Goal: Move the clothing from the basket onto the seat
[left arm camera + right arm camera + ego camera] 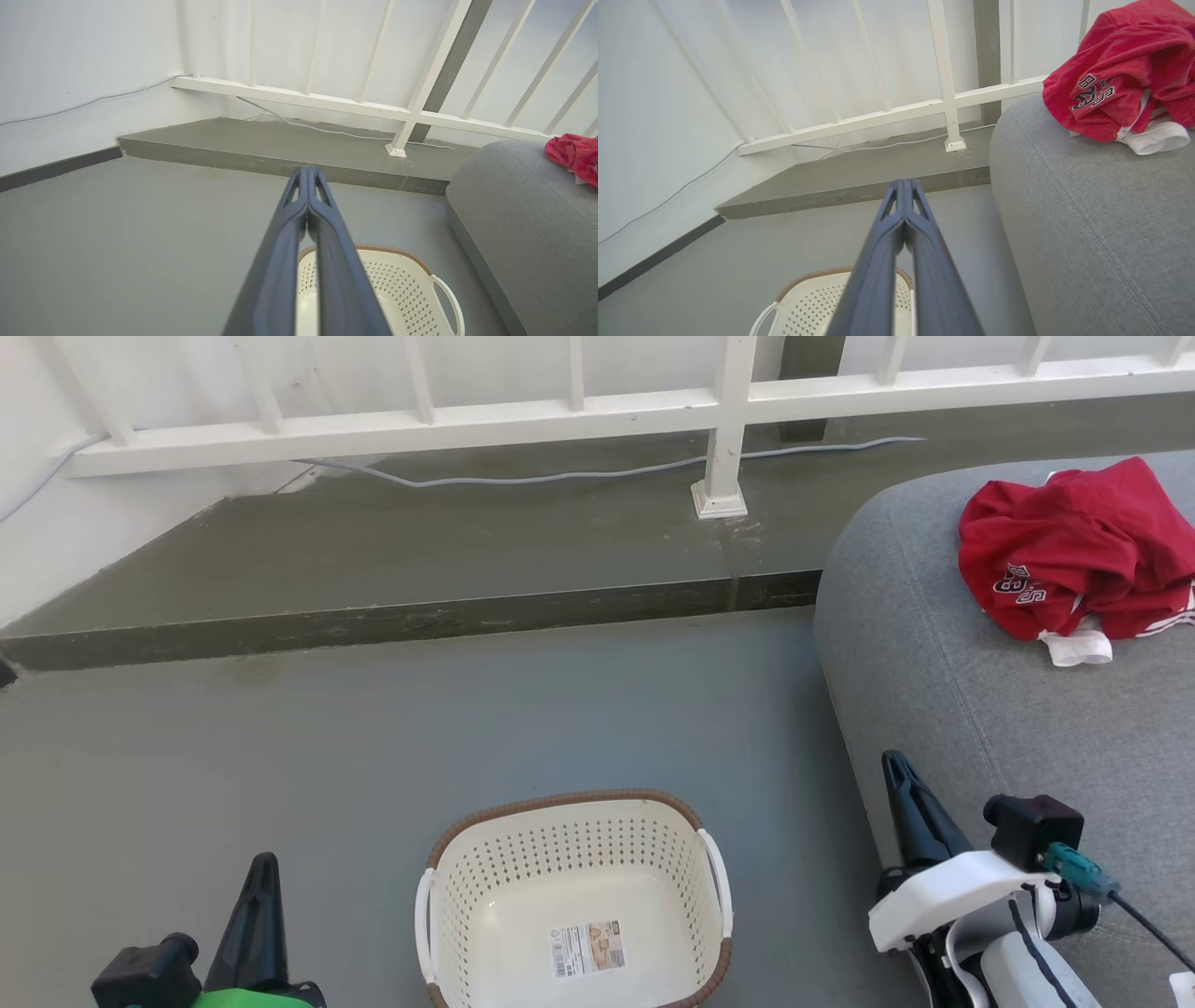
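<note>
White basket (pixel 569 847) holds label sticker (pixel 587 948); clothing (pixel 1074 551) on seat (pixel 980 709).

Home balcony: white railing (pixel 560 415), grey concrete floor (pixel 373 737), cushioned seat (pixel 1008 709).

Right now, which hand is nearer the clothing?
The right hand, shut, by the seat on which the clothing lies; the left hand, also shut, is on the basket's other side, over the floor.
</note>
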`<state>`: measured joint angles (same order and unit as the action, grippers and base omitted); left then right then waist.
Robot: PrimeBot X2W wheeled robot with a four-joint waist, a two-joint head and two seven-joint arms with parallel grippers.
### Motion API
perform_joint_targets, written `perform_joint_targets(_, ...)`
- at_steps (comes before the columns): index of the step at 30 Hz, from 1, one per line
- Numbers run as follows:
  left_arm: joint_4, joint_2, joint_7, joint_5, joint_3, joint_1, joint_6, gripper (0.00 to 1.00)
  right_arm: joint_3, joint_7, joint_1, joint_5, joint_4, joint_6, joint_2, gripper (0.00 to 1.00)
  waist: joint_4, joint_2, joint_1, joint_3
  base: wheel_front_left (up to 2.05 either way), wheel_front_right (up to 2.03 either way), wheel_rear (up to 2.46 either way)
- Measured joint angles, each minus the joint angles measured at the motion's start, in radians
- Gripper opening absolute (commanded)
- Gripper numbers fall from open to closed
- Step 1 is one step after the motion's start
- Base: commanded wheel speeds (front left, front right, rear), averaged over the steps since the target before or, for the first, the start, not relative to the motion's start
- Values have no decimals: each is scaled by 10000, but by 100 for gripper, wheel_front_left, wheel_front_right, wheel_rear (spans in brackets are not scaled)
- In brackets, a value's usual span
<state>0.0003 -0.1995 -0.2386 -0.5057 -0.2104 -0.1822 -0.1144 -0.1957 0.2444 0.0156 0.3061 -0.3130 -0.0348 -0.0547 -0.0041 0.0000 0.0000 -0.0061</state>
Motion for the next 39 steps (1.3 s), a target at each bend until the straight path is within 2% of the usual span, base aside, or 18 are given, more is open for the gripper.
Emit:
perform_joint_targets(15, 205, 270, 430, -1891, 339, 2, 196, 0, 462, -525, 1, 2288, 104, -90, 50, 0, 4, 0, 0, 22, 0, 0, 0)
perform_joint_targets(39, 794, 506, 1212, -4786, 874, 488, 792, 0, 1250, -1402, 18, 5446, 161, -309, 81, 0, 11, 0, 0, 47, 0, 0, 0)
